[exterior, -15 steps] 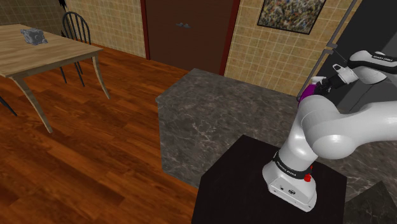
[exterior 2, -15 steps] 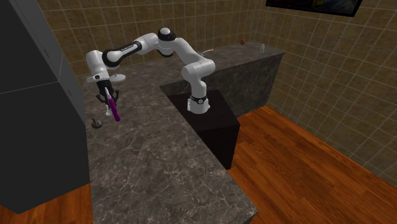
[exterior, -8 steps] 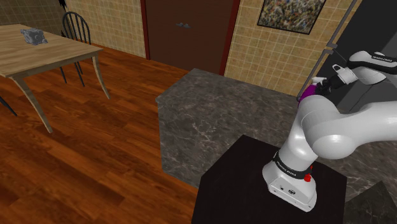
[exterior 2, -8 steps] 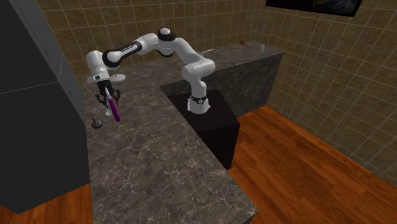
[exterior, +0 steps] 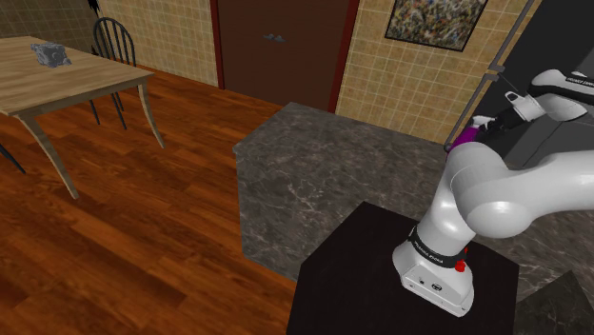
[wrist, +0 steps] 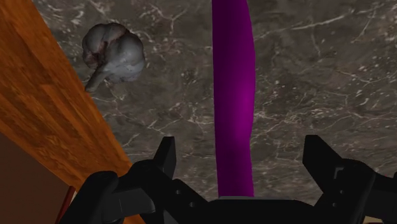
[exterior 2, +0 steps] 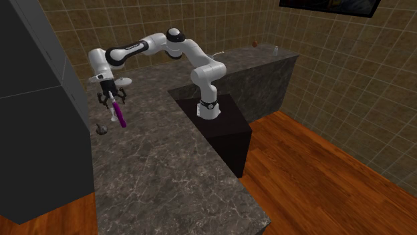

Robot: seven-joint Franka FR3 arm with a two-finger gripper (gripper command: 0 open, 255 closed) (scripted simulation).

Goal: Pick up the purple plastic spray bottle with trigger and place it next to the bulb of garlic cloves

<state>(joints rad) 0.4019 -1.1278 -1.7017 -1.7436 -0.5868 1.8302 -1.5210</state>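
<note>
**Gripper (wrist: 242, 153) spread, spray bottle (wrist: 234, 95) by the garlic (wrist: 113, 52)**

The gripper is spread, fingers (wrist: 167, 156) clear of the purple spray bottle between them. The bottle seems to stand near the garlic on the countertop (wrist: 318, 76), so placing looks done; next, lift straight away. Its far end is cut off, its trigger hidden.

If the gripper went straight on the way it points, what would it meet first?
Probably the purple spray bottle, which lies between the open fingers of the gripper and reaches ahead of them; behind it, the dark stone countertop. The garlic bulb lies off that line.
</note>
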